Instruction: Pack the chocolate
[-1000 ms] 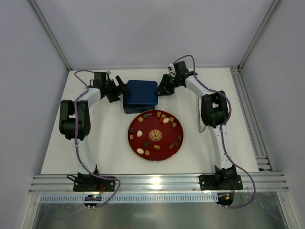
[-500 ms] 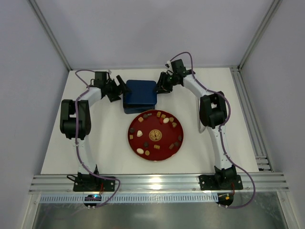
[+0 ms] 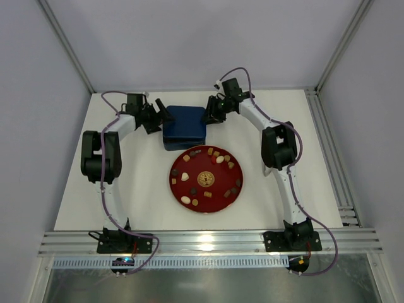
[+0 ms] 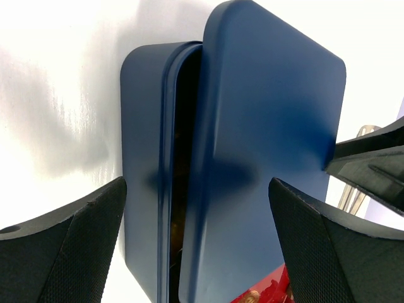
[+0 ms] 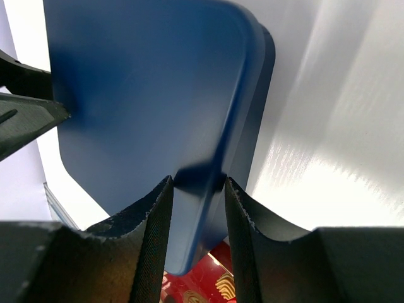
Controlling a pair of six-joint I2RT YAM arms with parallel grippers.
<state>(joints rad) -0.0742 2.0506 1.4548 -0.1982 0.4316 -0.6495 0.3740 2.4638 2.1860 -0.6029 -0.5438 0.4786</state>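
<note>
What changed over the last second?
Right tool, shut on the tin lid, pulled slightly left and away from the red plate, dragging the lid along. Left tool open beside the lid, about where it was. Plate and chocolates unmoved.

Dark blue tin (image 4: 142, 158), plain and matt, its lid (image 4: 271, 158) the same blue. The plate (image 3: 222, 179) is deep red with a gold emblem (image 3: 205, 178) — the chocolates (image 3: 219, 160) dark brown, light brown and cream-white. White table (image 3: 315, 164); arms (image 3: 111, 201) white and black — cables (image 3: 325, 237) purple.
</note>
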